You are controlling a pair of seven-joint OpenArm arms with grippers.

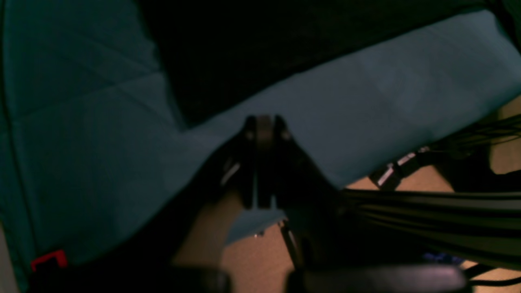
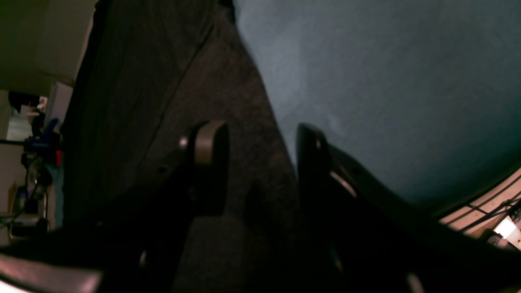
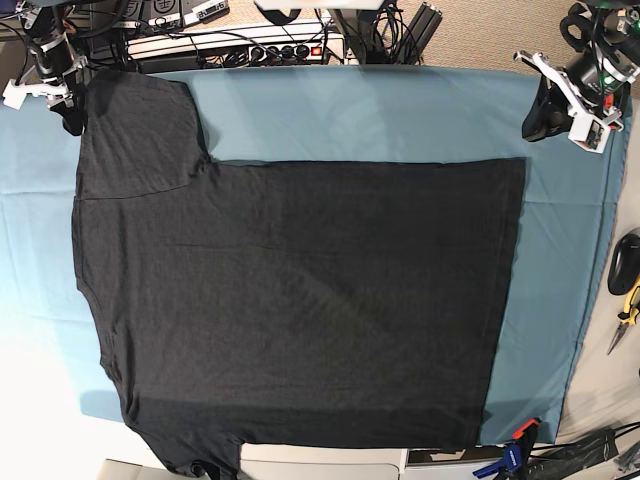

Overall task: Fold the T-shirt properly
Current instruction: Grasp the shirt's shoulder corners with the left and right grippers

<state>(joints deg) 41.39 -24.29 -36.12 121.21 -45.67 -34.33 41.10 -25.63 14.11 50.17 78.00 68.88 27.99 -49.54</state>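
T-shirt (image 3: 300, 300) spread flat, plain side up, on the teal cloth (image 3: 400, 120) over the desk, ready for a first fold; left end effector (image 1: 263, 122) pinched together off its hem corner, right end effector (image 2: 260, 158) jaws apart over the sleeve.

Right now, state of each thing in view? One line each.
Dark charcoal T-shirt: spread flat, unfolded, plain side up, bottom sleeve hanging over the table edge.
Teal cloth: laid flat under the T-shirt.
Left gripper: shut, holding nothing, over the teal cloth's edge.
Right gripper: open, over the T-shirt's edge, not gripping.
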